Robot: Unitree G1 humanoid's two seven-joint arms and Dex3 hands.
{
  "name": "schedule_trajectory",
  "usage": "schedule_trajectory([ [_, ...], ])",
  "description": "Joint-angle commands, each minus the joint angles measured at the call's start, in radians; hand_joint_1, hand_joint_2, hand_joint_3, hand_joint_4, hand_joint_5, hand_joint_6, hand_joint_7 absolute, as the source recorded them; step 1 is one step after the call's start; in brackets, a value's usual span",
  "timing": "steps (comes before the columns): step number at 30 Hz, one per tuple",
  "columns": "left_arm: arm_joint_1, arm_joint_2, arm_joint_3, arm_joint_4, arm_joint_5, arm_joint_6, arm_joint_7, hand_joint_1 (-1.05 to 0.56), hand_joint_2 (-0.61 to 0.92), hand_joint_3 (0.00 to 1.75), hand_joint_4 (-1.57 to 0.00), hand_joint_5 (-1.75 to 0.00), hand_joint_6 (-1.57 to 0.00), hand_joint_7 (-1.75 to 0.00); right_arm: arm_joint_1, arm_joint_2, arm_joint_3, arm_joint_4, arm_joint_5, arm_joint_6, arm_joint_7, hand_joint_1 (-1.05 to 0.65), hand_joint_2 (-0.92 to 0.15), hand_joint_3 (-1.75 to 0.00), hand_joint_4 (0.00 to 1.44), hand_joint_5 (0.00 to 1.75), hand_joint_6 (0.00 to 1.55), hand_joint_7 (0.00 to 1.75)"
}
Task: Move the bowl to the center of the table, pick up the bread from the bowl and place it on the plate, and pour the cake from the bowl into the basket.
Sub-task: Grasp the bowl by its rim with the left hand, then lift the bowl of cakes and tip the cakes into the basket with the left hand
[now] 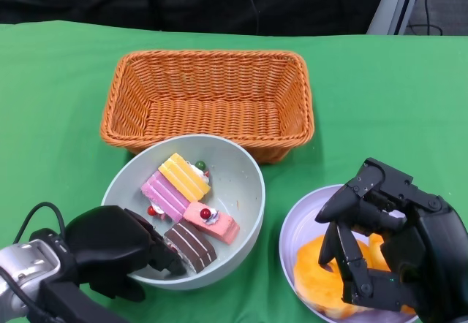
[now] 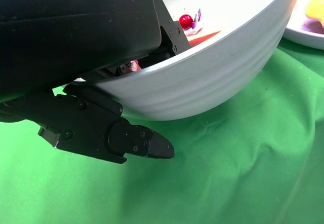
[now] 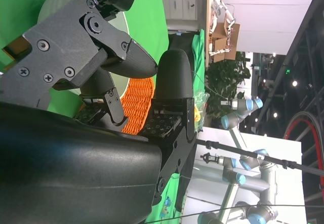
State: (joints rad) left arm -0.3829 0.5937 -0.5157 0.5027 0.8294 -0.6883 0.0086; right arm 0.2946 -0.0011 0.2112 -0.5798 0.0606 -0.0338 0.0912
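Observation:
The grey-green bowl [image 1: 245, 180] stands at the table's middle, just in front of the orange wicker basket [image 1: 212, 58]. Several cake slices lie in it: yellow [image 1: 184, 177], pink [image 1: 164, 195], red-topped [image 1: 212, 223] and chocolate [image 1: 191, 246]. My left hand [image 1: 117, 250] is closing on the bowl's near-left rim; in the left wrist view, fingers reach inside the bowl [image 2: 212, 77] with the thumb [image 2: 126, 140] under its wall. The orange bread [image 1: 318, 268] lies on the pale plate [image 1: 296, 217] at the lower right. My right hand [image 1: 395, 242] hovers over it, fingers apart and pointing sideways.
The basket holds nothing and its near wall almost touches the bowl. Plate and bowl sit close together, as the left wrist view shows the plate [image 2: 309, 31] beside the bowl. Green cloth [image 1: 58, 104] covers the table. Room clutter lies beyond the far edge.

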Motion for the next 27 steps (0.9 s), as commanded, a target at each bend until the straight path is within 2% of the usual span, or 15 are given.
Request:
schedule_trajectory([
  [1, 0.008, 0.004, -0.017, 0.034, 0.014, 0.002, -0.004, -0.29, 0.92, 0.09, -0.91, -0.9, -1.16, -0.09, 0.008, -0.001, 0.0, -0.014, -0.008, 0.001, -0.009, -0.07, -0.41, -1.34, 0.79, 1.63, 0.72, 1.41],
  [2, 0.006, 0.003, -0.018, 0.037, 0.017, 0.0, 0.003, -0.29, 0.92, 0.09, -0.75, -1.29, -1.12, -0.3, 0.008, -0.002, 0.0, -0.015, -0.01, 0.001, -0.011, -0.07, -0.4, -1.35, 0.8, 1.63, 0.72, 1.41],
  [3, 0.006, 0.002, -0.019, 0.039, 0.02, -0.003, 0.014, -0.29, 0.92, 0.09, -0.7, -1.42, -1.0, -0.56, 0.008, -0.002, 0.0, -0.015, -0.011, -0.001, -0.011, -0.07, -0.4, -1.35, 0.8, 1.63, 0.72, 1.41],
  [4, 0.005, 0.002, -0.019, 0.039, 0.022, -0.005, 0.021, -0.3, 0.92, 0.11, -0.62, -1.56, -0.83, -0.92, 0.008, -0.002, 0.0, -0.014, -0.011, -0.002, -0.01, -0.07, -0.4, -1.36, 0.8, 1.63, 0.72, 1.42],
  [5, 0.006, 0.003, -0.019, 0.038, 0.02, -0.006, 0.023, -0.3, 0.92, 0.11, -0.6, -1.6, -0.76, -1.05, 0.008, -0.003, 0.001, -0.014, -0.011, -0.004, -0.009, -0.07, -0.4, -1.36, 0.8, 1.63, 0.71, 1.42],
  [10, 0.004, -0.002, -0.016, 0.055, 0.011, -0.035, 0.059, -0.3, 0.92, 0.13, -0.55, -1.71, -0.64, -1.3, 0.009, -0.002, 0.001, -0.011, -0.013, -0.006, -0.009, -0.07, -0.4, -1.37, 0.8, 1.64, 0.7, 1.42],
  [17, -0.005, -0.029, -0.014, 0.131, 0.044, -0.103, 0.263, -0.28, 0.92, 0.13, -0.62, -1.75, -0.47, -1.71, 0.01, 0.003, 0.005, 0.001, -0.031, -0.021, -0.014, -0.09, -0.4, -1.36, 0.79, 1.64, 0.7, 1.43],
  [27, -0.004, -0.013, 0.004, 0.145, 0.027, -0.225, 0.355, -0.27, 0.92, 0.16, -0.67, -1.75, -0.47, -1.75, 0.008, 0.011, 0.007, 0.017, -0.038, -0.044, -0.02, -0.08, -0.42, -1.33, 0.8, 1.62, 0.7, 1.43],
])
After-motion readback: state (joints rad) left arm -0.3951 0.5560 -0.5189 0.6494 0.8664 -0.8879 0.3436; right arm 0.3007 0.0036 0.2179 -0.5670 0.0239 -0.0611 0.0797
